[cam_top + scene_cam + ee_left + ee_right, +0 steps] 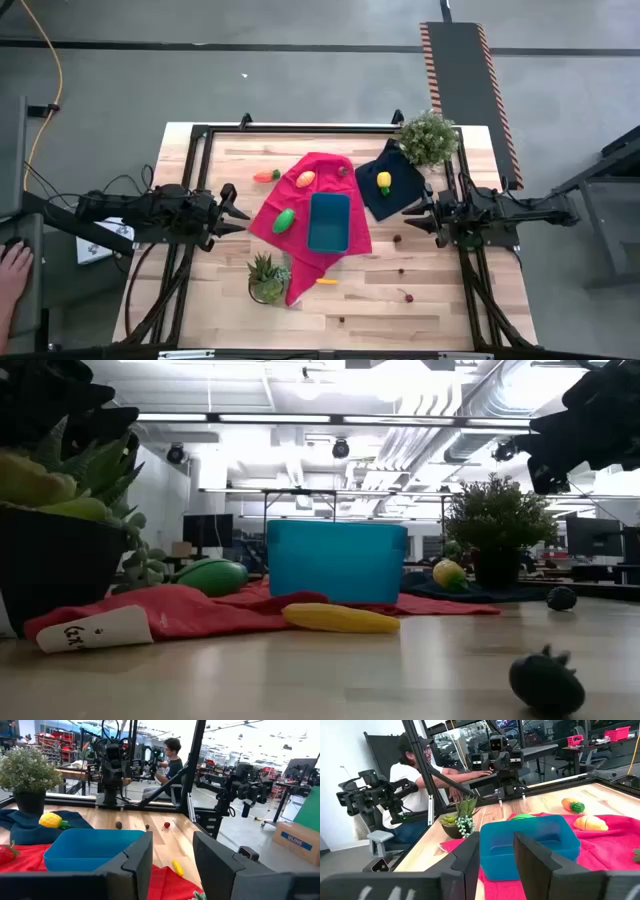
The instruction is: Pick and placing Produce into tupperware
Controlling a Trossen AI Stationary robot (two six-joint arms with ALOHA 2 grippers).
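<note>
**Tub Waits Empty, Produce Scattered Around It**

While both arms hang back at the table's edges, nothing is being carried. The left gripper sits partly open at the left side, holding nothing; the right gripper waits opposite, its jaws a little apart and empty. Between them the tupperware, a shallow teal tub with rounded corners, rests on the red cloth, apparently central so either arm can reach it. Its inside looks bare. The green piece lies just beside it; the yellow piece sits on the navy cloth, near the potted plant.
</note>
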